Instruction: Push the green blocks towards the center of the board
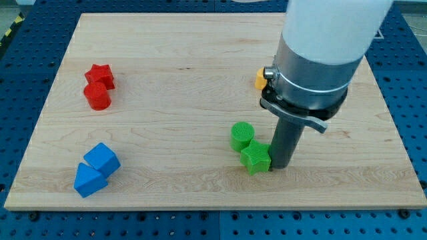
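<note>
Green star (255, 159) sits right of the counter's (173, 100) middle, touching the green cylinder (242, 135) up-left of it. My tip (279, 167) presses its right side. No jaws here, just rod. Yellow block (260, 78) peeks behind my arm.

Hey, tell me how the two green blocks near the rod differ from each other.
The green cylinder block has a round top face; the green star-shaped block has a pointed outline. The cylinder lies nearer the view's top and left; the star sits toward the view's bottom right of it. My tip is against the star's right side, while the cylinder stands clear of the tip. Both share the same green and appear to touch each other on the wooden board.
</note>
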### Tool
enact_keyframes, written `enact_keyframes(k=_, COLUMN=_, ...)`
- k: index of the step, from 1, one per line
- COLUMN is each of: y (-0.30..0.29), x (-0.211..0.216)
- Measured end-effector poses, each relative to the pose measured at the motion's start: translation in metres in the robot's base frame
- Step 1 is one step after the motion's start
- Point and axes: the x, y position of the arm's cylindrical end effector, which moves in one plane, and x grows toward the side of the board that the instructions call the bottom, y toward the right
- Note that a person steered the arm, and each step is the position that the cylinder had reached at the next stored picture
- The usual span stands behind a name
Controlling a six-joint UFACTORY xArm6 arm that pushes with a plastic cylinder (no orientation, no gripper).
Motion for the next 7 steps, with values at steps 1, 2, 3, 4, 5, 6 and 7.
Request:
enact_keyframes(k=1, y=0.000, x=0.000)
enact_keyframes(k=2, y=0.000, x=0.000)
enact_keyframes(k=3, y=0.000, x=-0.008)
enact_keyframes(k=4, y=0.000, x=-0.014)
enact_keyframes(k=5, y=0.010, x=0.004)
enact_keyframes(k=6, y=0.008, x=0.016)
enact_keyframes(k=7, y=-0.013, x=0.014)
